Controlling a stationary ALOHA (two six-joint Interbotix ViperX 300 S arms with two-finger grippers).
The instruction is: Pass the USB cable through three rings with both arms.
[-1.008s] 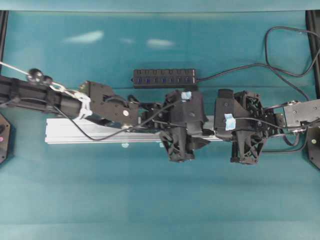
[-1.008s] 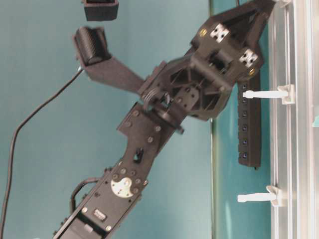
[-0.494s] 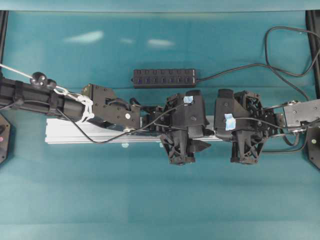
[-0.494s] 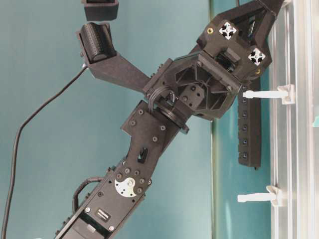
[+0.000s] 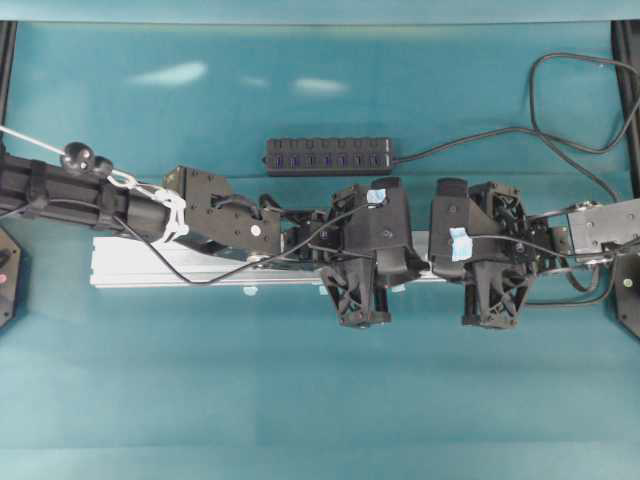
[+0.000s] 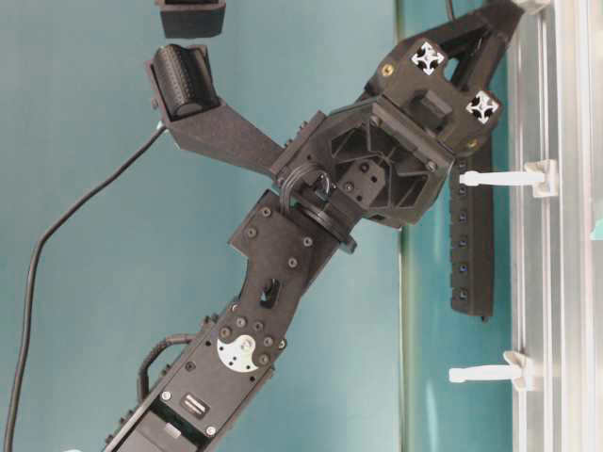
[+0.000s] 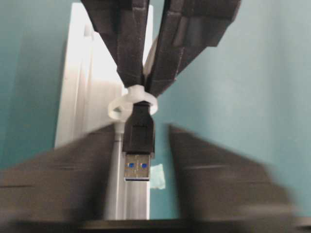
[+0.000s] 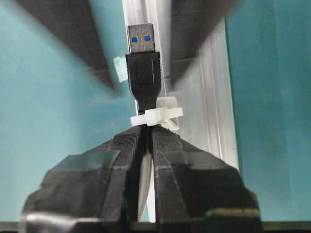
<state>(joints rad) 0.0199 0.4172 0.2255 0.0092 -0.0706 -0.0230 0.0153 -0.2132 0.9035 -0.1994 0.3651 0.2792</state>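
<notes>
In the left wrist view the USB cable's plug [image 7: 139, 145] pokes through a white ring [image 7: 116, 104] on the silver rail [image 7: 92, 87]. My left gripper [image 7: 142, 127] is open, its blurred fingers flanking the plug with narrow gaps on both sides. Behind the ring, my right gripper [image 7: 144, 85] is shut on the cable. The right wrist view shows the same from the other side: right gripper [image 8: 146, 128] pinched on the cable, ring [image 8: 158, 115] just ahead, plug [image 8: 143, 63] beyond. Overhead, the left gripper [image 5: 408, 272] and right gripper [image 5: 432, 268] meet over the rail [image 5: 130, 265].
A black multi-port hub [image 5: 328, 156] lies behind the rail, its cable [image 5: 560, 100] looping to the right edge. From table level two more rings [image 6: 499, 177] [image 6: 485, 374] stand out from the rail [image 6: 565, 282]. A pale blue tape tab [image 7: 158, 175] sits beside the rail.
My left gripper's fingers have drawn in from wide apart to close around the plug, and the left arm shifted slightly. The right gripper has stayed put, still pinching the cable.
</notes>
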